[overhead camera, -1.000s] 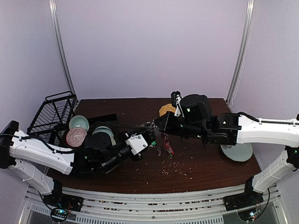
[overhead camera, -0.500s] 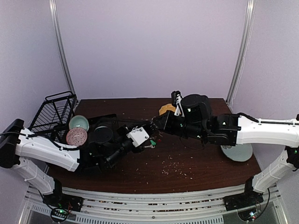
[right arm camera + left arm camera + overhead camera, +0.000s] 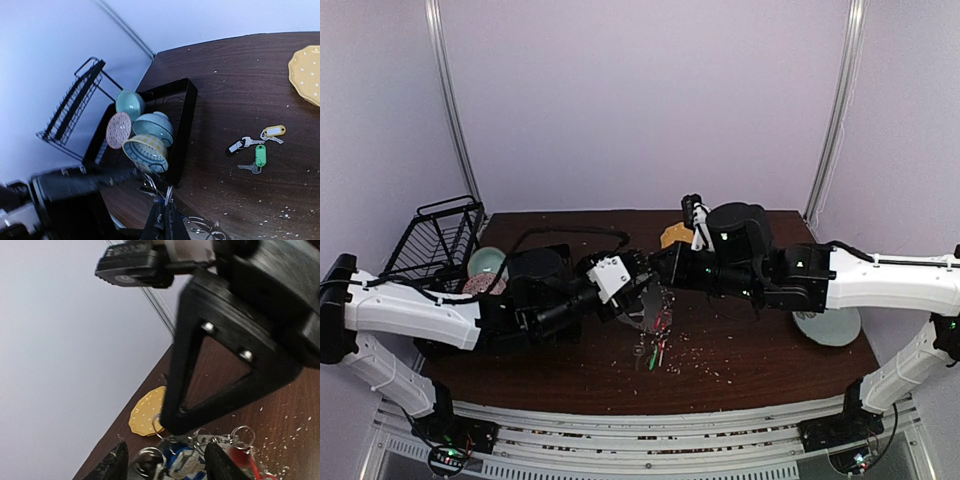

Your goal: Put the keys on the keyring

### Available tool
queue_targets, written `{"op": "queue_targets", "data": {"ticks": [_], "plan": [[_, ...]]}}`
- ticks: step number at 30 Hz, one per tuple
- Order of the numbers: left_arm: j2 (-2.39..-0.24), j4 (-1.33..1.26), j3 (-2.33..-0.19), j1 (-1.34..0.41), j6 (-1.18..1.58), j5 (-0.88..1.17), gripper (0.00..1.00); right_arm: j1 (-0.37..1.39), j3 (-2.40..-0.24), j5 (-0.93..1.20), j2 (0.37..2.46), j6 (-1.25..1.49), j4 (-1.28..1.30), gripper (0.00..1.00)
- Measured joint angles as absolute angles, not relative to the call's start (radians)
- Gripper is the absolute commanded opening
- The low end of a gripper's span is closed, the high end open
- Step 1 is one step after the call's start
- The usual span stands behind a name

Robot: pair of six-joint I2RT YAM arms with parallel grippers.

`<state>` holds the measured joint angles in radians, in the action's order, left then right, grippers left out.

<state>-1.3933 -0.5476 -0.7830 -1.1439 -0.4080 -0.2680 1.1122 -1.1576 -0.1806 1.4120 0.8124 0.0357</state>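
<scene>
Seen from above, the left tool (image 3: 642,288) and the right tool (image 3: 663,270) met tip to tip over the middle of the dark worktop (image 3: 750,370). The thin grey keyring (image 3: 646,312) hung just beneath them, and a few keys (image 3: 655,352) hung from it. A black dish rack (image 3: 432,240) stood at the far left, an orange dotted plate (image 3: 674,236) lay behind the tools, and a pale plate (image 3: 828,326) lay under the right arm. In the left wrist view, the left tool's fingers (image 3: 112,467) stood partway apart on either side of a bunch of keys (image 3: 185,460) with blue and red tags. This bunch sat directly under the right tool's black finger, which filled the upper frame. In the right wrist view, the right tool was pinched tight on the keyring's wire, which rose from its tips. The loose keys, tagged cream, black and green, lay well apart from it on the worktop, and bowls (image 3: 150,127) sat in the rack.
</scene>
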Motion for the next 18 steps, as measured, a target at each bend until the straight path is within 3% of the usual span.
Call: {"op": "queue_targets", "data": {"ticks": [4,9,15,18], "plan": [[-1.301,-0.402,-0.816,-1.107,-0.311,-0.099,0.67,1.113,-1.182,-0.142,1.41,0.689,0.106,0.0],[-1.227,-0.214,-0.91,-1.106,-0.224,0.057,0.61,1.115,-1.215,-0.102,1.393,0.576,0.18,0.0],[-1.177,0.006,-0.958,-1.064,-0.205,0.123,0.72,1.115,-1.258,-0.094,1.371,0.527,0.252,0.0],[-1.186,0.088,-0.96,-1.057,-0.192,0.13,0.61,1.115,-1.26,-0.086,1.365,0.527,0.257,0.0]]}}
